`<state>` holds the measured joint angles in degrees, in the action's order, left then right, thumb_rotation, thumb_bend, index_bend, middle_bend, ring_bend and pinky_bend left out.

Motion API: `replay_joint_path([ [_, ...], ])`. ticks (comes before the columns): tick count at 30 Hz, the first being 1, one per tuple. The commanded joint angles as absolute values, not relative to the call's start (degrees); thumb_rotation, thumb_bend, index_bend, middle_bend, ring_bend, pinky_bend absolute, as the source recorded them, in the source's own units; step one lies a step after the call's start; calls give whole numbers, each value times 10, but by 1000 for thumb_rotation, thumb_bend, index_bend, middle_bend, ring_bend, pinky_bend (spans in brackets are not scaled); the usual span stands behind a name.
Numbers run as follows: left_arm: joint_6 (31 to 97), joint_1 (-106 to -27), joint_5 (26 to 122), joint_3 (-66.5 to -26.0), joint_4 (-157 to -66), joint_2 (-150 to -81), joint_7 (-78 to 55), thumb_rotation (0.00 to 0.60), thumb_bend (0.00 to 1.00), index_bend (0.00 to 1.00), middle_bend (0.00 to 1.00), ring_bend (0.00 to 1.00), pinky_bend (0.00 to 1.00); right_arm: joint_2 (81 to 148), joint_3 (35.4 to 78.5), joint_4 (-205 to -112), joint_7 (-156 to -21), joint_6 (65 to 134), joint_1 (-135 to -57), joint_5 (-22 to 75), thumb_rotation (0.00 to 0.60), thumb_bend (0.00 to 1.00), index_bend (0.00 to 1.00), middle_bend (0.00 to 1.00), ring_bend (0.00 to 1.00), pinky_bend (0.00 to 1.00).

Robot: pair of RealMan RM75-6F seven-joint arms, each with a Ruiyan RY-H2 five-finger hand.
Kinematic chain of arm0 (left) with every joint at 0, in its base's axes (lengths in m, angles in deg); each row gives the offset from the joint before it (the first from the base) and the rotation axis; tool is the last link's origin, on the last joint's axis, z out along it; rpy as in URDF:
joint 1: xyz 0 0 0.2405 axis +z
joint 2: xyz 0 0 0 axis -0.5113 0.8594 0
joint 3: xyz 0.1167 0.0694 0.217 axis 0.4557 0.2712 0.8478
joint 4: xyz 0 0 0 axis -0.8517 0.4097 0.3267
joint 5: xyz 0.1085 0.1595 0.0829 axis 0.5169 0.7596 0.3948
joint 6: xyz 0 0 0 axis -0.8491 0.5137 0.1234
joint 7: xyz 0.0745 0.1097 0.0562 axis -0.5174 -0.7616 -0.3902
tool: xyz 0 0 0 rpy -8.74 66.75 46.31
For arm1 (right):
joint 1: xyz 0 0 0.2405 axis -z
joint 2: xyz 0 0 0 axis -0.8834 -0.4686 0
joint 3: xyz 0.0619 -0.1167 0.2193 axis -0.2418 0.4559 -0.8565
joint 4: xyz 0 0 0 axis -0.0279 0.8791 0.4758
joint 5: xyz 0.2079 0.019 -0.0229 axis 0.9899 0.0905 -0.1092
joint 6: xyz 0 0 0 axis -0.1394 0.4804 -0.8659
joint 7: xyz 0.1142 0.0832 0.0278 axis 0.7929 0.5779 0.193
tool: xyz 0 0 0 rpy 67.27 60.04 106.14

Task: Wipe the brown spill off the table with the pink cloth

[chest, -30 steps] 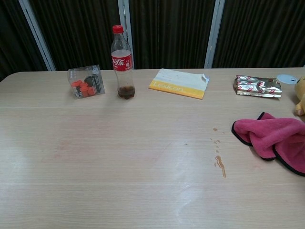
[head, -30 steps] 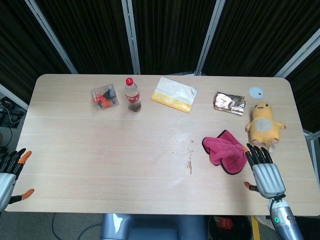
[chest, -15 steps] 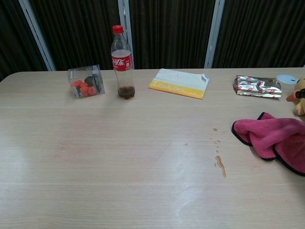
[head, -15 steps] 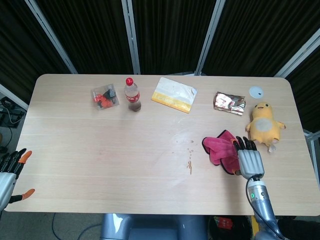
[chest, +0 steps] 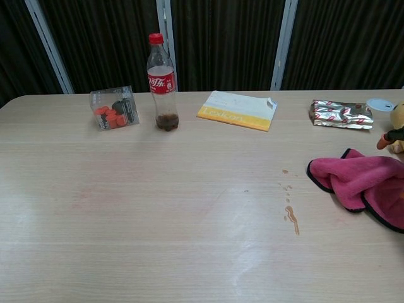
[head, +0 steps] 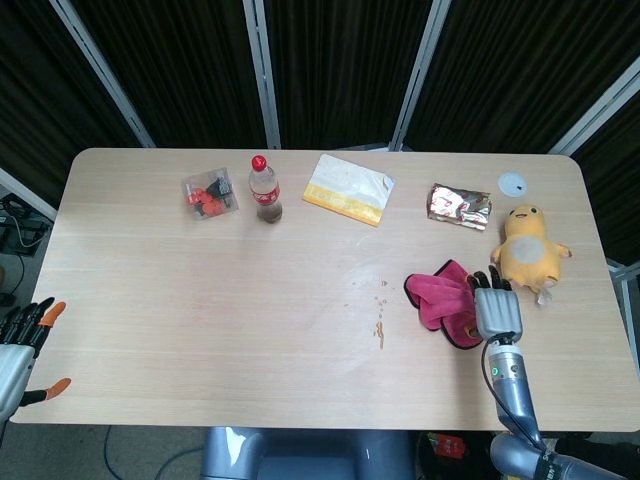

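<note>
The pink cloth (head: 446,301) lies crumpled on the right part of the table (head: 200,330), just right of the brown spill (head: 379,331), which shows as a short streak with a few droplets above it. Cloth and spill are near each other but apart, so the spill is not yet wiped. The right hand (head: 496,310) sits over the cloth's right edge, back of the hand upward and fingers (head: 493,286) pointing away from the robot, side by side. Whether they touch or pinch the fabric cannot be told from the head view; the chest view shows only an orange fingertip at its right border. This placement suits a grasp of the cloth from its outer side, leaving a sweep leftward toward the spill. The left hand (head: 20,345) rests off the near left corner of the table, fingers spread and holding nothing, clear of the work. Along the far side stand a cola bottle (head: 264,189), a clear box of orange pieces (head: 208,194), a yellow and white packet (head: 348,188), a foil wrapper (head: 459,206) and a yellow plush duck (head: 528,248), all well apart from the spill.
</note>
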<state>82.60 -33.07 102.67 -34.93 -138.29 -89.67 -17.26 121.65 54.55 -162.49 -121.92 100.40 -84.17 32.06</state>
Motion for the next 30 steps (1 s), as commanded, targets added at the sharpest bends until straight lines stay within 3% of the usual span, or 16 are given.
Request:
replay_joint_path([
  [1, 825, -331, 1026, -350, -1383, -897, -172, 600, 0, 0, 0, 0, 0, 1238, 548, -1597, -1221, 999, -850, 331, 600, 50, 285, 214, 79, 288],
  [8, 826, -331, 1026, -349, -1384, -896, -171, 600, 0, 0, 0, 0, 0, 1260, 548, -1563, -1212, 992, -862, 332, 600, 103, 388, 301, 199, 436],
  [13, 825, -331, 1025, -349, -1382, -896, -168, 600, 0, 0, 0, 0, 0, 1274, 551, -1543, -1187, 1003, -866, 307, 600, 219, 557, 490, 401, 604],
  [17, 828, -330, 1027, -350, -1378, -898, -164, 600, 0, 0, 0, 0, 0, 1283, 559, -1535, -1169, 1012, -866, 283, 600, 271, 674, 572, 483, 674],
  [21, 831, -329, 1029, -349, -1377, -898, -161, 600, 0, 0, 0, 0, 0, 1287, 562, -1537, -1165, 1018, -868, 271, 600, 284, 735, 596, 505, 718],
  [30, 829, -330, 1027, -350, -1382, -899, -167, 600, 0, 0, 0, 0, 0, 1292, 567, -1614, -1155, 1023, -867, 261, 600, 285, 743, 598, 507, 724],
])
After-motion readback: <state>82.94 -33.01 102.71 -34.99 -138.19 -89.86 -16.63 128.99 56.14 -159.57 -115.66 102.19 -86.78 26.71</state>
